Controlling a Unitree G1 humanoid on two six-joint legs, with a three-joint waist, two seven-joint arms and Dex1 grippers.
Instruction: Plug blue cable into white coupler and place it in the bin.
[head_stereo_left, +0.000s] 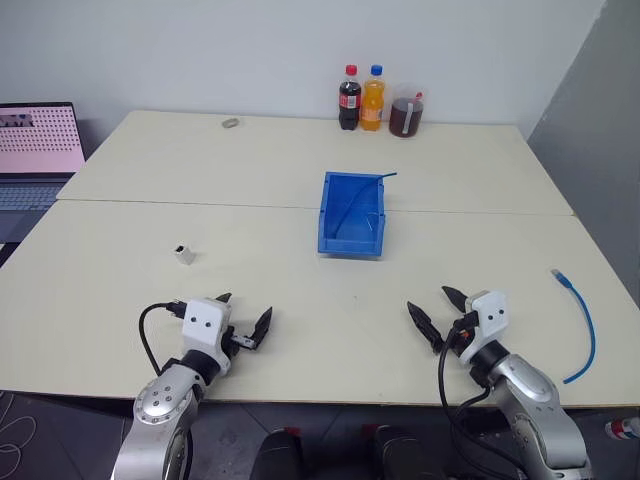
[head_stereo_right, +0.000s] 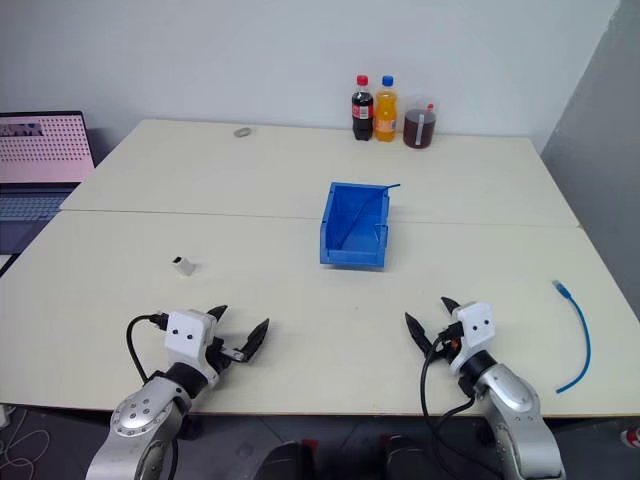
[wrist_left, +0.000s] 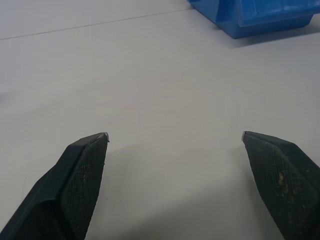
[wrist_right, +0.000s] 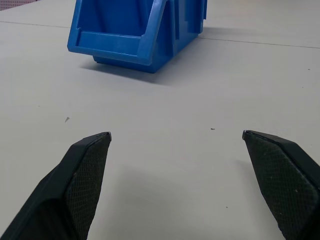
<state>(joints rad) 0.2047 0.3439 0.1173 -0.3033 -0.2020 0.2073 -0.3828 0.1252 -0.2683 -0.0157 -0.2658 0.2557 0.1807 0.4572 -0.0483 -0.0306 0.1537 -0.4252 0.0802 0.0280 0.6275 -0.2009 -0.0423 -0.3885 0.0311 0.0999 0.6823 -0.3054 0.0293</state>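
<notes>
The light-blue cable (head_stereo_left: 582, 325) lies curved on the table at the far right, to the right of my right gripper (head_stereo_left: 434, 306). That gripper hovers near the front edge, open and empty. The tiny white coupler (head_stereo_left: 184, 254) stands on the table at the left, beyond my left gripper (head_stereo_left: 245, 313), which is also open with nothing between its fingers. The blue bin (head_stereo_left: 352, 214) sits mid-table, ahead of both grippers; a thin dark-blue wire leans inside it. In the right wrist view the bin (wrist_right: 137, 30) stands ahead of the open fingers.
Two bottles (head_stereo_left: 361, 98) and a jar of dark liquid (head_stereo_left: 406, 115) stand at the table's far edge. A small ring (head_stereo_left: 231, 123) lies at the far left. A laptop (head_stereo_left: 38, 150) sits beyond the table's left side. A seam runs across the tabletop.
</notes>
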